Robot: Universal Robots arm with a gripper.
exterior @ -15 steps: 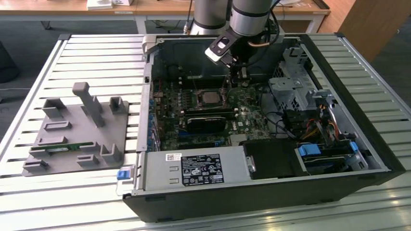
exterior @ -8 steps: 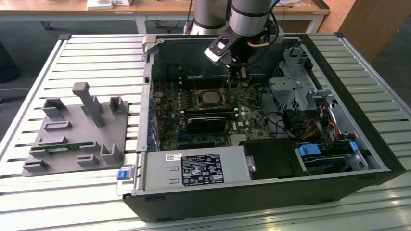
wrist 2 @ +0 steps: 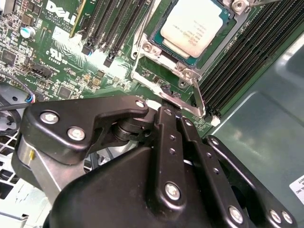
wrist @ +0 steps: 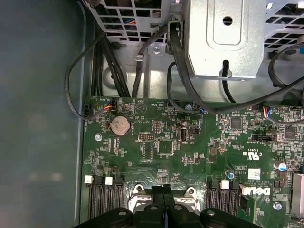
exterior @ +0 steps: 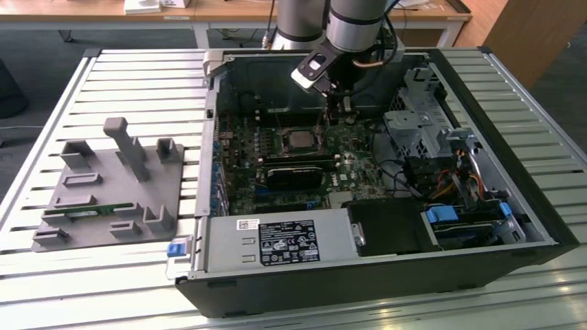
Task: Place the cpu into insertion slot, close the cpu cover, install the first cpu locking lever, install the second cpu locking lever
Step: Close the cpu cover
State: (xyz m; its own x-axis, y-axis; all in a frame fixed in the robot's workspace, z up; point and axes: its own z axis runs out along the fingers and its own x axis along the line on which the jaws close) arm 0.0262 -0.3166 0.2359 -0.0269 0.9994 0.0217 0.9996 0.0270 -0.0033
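claw (wrist 2: 166,105): mine, black, clenched with the fingers pressed together. I cannot tell whether anything thin is nipped between them. In the first wrist view the tips (wrist: 164,190) meet in a single seam.
silvery metal strip (wrist 2: 164,90): right at my tips, along the nearest edge of the socket. I cannot tell whether I touch it or sit just off it.
insertion slot (wrist 2: 211,50): a dark square socket with a metal rim, just beyond the strip.
cpu (wrist 2: 194,23): lying flat inside the insertion slot, pale face up, with a green edge showing around it.
memory slots (wrist 2: 256,52): long black rows beside the socket.
motherboard (wrist: 166,147): green, spread out beneath me, with a round coin battery (wrist: 120,125) on it.
black cables (wrist: 175,71): looping over the board's edge, below a grey metal cage (wrist: 223,38).
computer case (exterior: 541,213): black and open on top. I reach down into it, and the claw (exterior: 341,113) is near the socket (exterior: 301,139), toward the exterior view's right of it.
power supply (exterior: 275,240): a grey box at the case's near end in the exterior view.
table (exterior: 137,75): white and slatted, carrying the case.
grey fixture (exterior: 110,185): on the table at the exterior view's left of the case, well apart from me.
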